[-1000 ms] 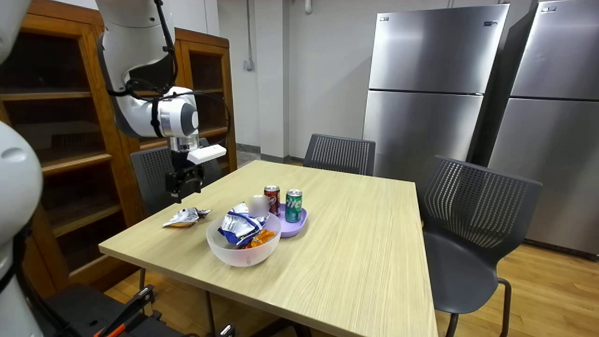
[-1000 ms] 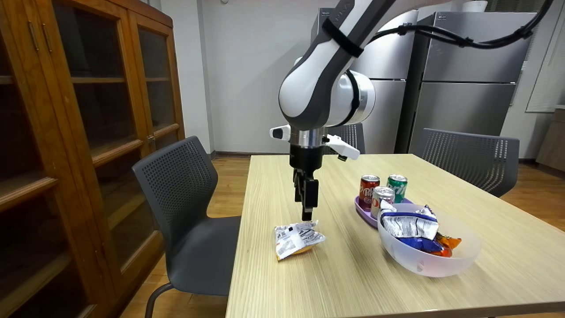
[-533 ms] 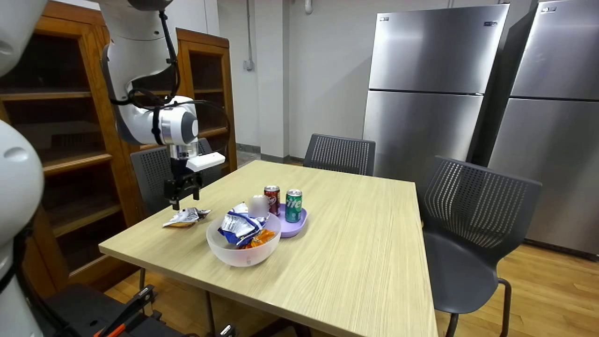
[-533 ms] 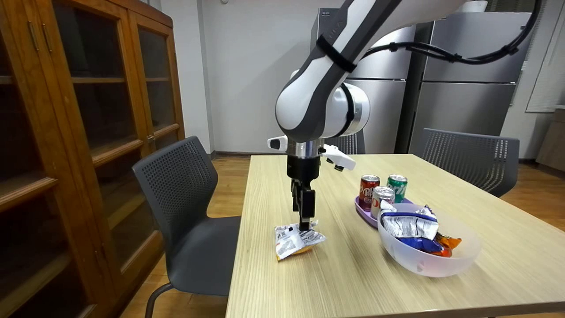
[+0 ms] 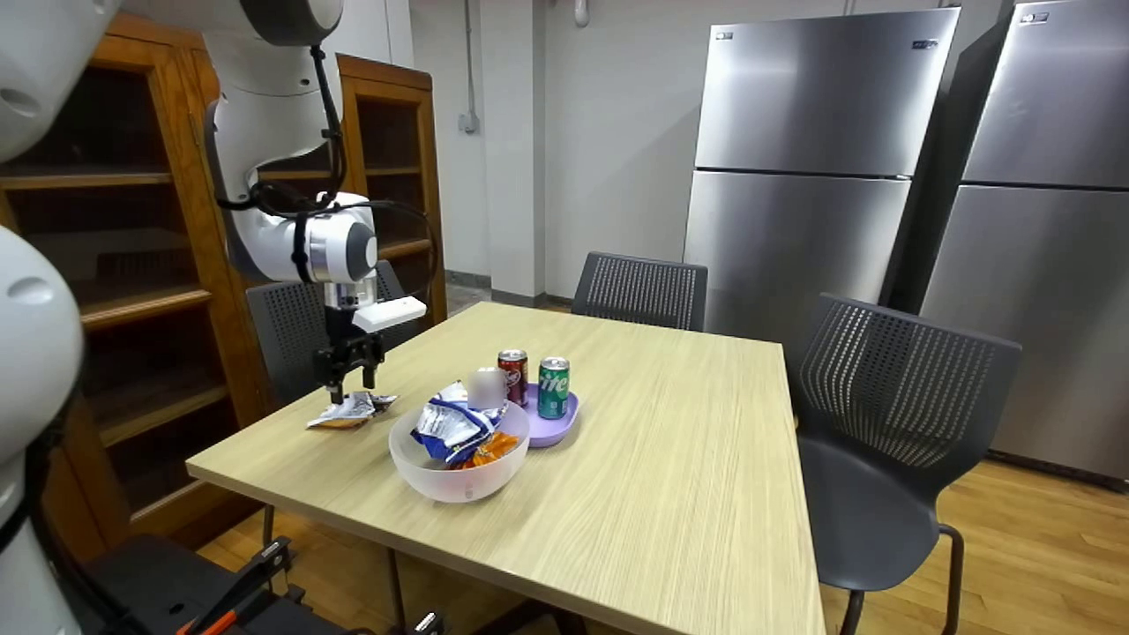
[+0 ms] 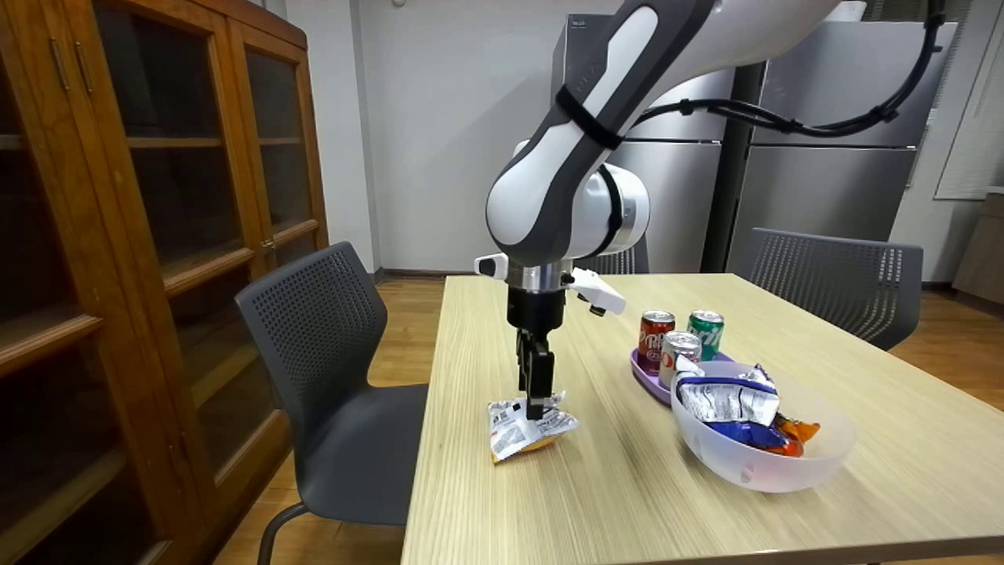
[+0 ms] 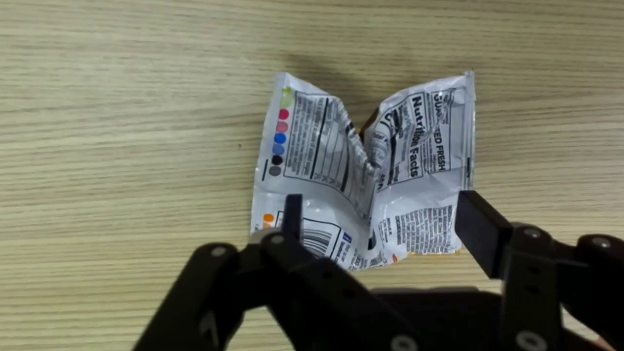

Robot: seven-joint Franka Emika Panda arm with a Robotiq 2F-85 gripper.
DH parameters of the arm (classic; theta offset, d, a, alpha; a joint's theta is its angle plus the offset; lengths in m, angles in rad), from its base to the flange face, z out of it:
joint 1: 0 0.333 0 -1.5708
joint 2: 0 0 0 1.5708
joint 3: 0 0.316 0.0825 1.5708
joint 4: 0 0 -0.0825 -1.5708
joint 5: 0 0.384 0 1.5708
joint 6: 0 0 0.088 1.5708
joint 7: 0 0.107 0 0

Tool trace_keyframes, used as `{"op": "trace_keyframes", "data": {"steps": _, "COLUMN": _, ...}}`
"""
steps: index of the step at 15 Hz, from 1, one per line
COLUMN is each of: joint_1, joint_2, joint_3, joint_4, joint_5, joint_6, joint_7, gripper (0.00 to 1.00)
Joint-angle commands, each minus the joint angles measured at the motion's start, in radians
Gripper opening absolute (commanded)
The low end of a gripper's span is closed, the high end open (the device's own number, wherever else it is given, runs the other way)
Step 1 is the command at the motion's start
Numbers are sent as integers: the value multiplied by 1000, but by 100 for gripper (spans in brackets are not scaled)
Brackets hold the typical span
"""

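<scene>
Packet (image 7: 353,180) is seen on the table (image 7: 122,97), partly between the spread fingers (image 7: 483,235), by which nothing is held; contact cannot be told. A slip could be caused by pinching only a loose edge; it could be crushed by squeezing hard.

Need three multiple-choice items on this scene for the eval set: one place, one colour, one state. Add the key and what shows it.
1. The creased packet lies:
A in the bowl
B on a chair
C on the table

2. The tray is:
A purple
B black
C yellow

3. The gripper has its jaws:
A pressed together
B spread apart
C clamped on the tray

Key:
1 C: the wrist view shows the table's wood grain around it.
2 A: its rim shows purple in both exterior views.
3 B: the wrist view shows a wide gap between the fingers.
</scene>
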Motion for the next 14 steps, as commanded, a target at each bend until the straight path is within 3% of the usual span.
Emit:
{"op": "trace_keyframes", "data": {"steps": 1, "joint_1": 14, "joint_2": 25, "joint_3": -2, "joint_4": 41, "joint_5": -26, "joint_6": -23, "joint_7": 40, "gripper": 50}}
{"op": "trace_keyframes", "data": {"steps": 6, "joint_1": 17, "joint_2": 30, "joint_3": -3, "joint_4": 47, "joint_5": -30, "joint_6": -24, "joint_7": 44, "gripper": 11}}
{"op": "trace_keyframes", "data": {"steps": 8, "joint_1": 19, "joint_2": 23, "joint_3": -4, "joint_4": 47, "joint_5": -31, "joint_6": -23, "joint_7": 46, "gripper": 0}}
{"op": "trace_keyframes", "data": {"steps": 14, "joint_1": 31, "joint_2": -16, "joint_3": -8, "joint_4": 46, "joint_5": -47, "joint_6": -3, "joint_7": 61, "gripper": 0}}
